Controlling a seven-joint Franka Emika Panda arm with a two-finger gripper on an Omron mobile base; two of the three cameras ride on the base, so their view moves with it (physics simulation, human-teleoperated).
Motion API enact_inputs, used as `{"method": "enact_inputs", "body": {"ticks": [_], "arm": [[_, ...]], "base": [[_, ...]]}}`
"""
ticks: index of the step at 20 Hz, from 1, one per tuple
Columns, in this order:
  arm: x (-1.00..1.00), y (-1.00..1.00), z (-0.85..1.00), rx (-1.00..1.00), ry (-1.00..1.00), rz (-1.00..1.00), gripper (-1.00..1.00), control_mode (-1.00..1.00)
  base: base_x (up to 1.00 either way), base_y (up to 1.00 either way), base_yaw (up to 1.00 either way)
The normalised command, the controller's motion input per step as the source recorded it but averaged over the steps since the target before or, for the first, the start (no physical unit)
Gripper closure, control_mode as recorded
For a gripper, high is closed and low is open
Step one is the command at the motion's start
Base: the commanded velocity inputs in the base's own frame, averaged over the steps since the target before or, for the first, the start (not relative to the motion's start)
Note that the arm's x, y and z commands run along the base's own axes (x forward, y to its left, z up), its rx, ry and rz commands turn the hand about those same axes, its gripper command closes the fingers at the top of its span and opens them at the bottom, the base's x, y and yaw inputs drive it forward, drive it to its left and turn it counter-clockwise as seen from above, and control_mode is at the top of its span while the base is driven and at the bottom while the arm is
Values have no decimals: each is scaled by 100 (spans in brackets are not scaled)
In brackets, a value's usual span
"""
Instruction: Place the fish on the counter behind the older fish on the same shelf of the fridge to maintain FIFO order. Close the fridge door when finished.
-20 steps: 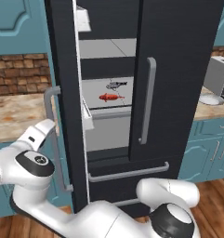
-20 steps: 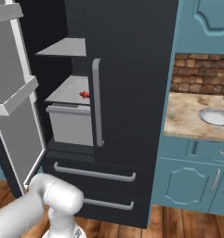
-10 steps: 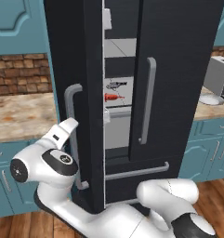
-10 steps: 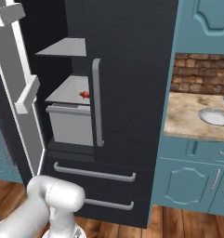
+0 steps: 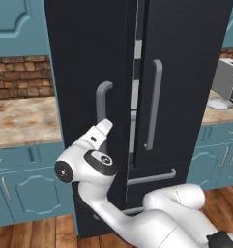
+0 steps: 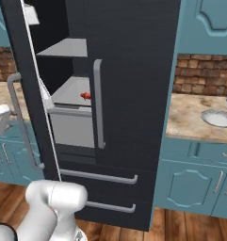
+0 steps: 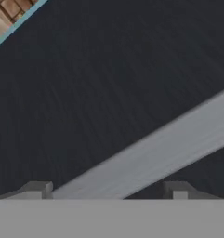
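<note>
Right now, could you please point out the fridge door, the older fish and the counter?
fridge door (image 5: pixel 91 72), left base view, black outer panel.
older fish (image 6: pixel 85 95), right base view, red-orange body on the shelf.
counter (image 5: pixel 21 123), left base view, bare marbled top.

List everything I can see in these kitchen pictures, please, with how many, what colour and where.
fridge: one, black, centre of the kitchen.
fridge door: one, black with a grey bar handle, nearly shut, a narrow gap left.
older fish: one, red-orange, on the light grey shelf inside the fridge.
counter: beige-brown stone, on both sides of the fridge.
cabinets: teal, under the counter.
sink: one, grey, in the counter on the far side of the fridge.
brick wall: brown, behind the counter.
floor: wooden.
tool: one, fingers apart, astride the door's handle.
</note>
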Motion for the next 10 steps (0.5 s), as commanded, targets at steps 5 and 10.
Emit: {"method": "enact_inputs", "body": {"ticks": [5,10], "arm": [[55,-94,0,0,-6,0,-100,-100],[59,-68,7,0,-7,0,-100,-100]], "base": [[0,0,0],[0,0,0]]}}
